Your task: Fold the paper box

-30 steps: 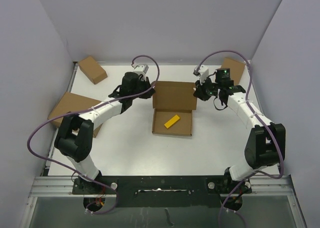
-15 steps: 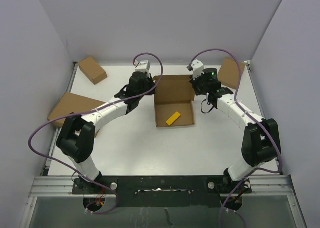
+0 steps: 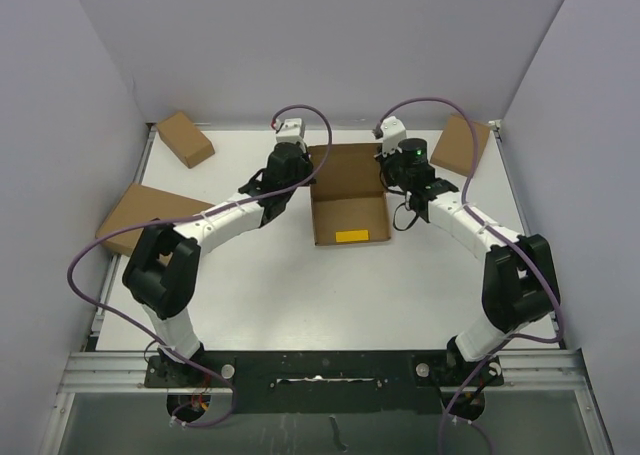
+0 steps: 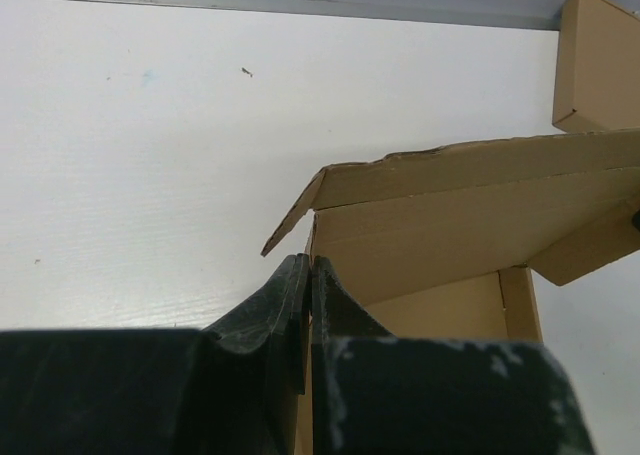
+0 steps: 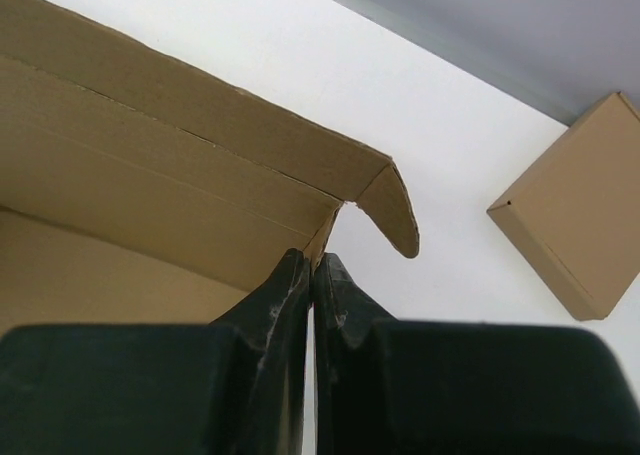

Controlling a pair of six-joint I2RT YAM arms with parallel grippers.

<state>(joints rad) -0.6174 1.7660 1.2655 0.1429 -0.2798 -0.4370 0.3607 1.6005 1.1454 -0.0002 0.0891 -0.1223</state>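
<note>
White surface [image 3: 430, 275], lilac panels [image 3: 300, 45] around. Box [image 3: 348, 197] sits between the two pincers. Left pincer [image 4: 306, 267] and right pincer [image 5: 312, 263] are each pinched tight on a side edge of the raised lid, likely to steady it while it folds over. Yellow block [image 3: 351, 236] lies inside.

On the white table [image 3: 260, 275], 3 brown cardboard items — small closed box [image 3: 185, 138] far left, second closed box [image 3: 460, 143] far right, larger flat carton [image 3: 135, 210] at the left edge. Mid-table, 1 small yellow block [image 3: 352, 237], lying flat.
</note>
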